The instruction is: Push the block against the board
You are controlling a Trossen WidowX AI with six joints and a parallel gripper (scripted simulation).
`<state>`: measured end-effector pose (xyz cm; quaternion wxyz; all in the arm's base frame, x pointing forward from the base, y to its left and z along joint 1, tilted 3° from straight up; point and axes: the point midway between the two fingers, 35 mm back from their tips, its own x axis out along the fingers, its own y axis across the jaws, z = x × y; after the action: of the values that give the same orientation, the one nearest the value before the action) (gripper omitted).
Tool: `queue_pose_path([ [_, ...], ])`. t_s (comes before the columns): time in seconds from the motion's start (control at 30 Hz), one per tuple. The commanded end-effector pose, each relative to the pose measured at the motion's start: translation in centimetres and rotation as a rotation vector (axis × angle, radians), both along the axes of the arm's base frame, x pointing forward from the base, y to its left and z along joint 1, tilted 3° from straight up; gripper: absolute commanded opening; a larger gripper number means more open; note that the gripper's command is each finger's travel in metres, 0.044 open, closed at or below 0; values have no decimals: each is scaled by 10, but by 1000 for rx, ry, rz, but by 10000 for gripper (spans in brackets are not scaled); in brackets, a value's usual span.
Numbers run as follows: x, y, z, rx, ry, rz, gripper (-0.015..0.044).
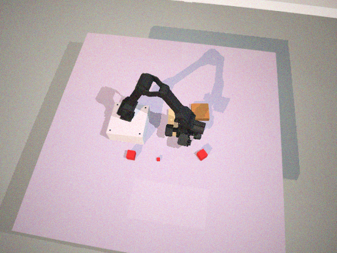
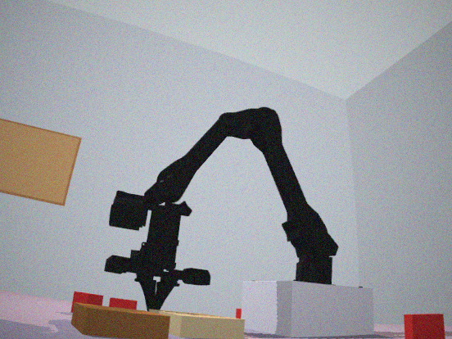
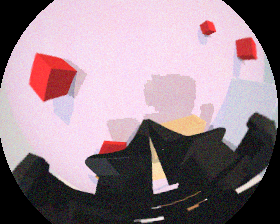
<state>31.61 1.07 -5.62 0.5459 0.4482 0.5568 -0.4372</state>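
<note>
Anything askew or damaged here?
Nothing looks damaged. One red cube sits turned at an angle on the pink surface, unlike the squarer one near the white base box; that may be intentional.

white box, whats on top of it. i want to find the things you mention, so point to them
The black arm (image 1: pixel 174 100) (image 2: pixel 206 142) stands on the white box (image 1: pixel 126 129) (image 2: pixel 332 310), with small dark dots (image 1: pixel 139 133) near its corners. The surface under the arm's foot is covered.
</note>
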Motion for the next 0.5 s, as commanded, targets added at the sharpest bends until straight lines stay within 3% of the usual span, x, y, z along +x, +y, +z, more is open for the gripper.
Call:
queue_pose_path([
  [0.0,-6,8,-2,7,13,3,0],
  [0.47,-8,22,-2,8,13,3,0],
])
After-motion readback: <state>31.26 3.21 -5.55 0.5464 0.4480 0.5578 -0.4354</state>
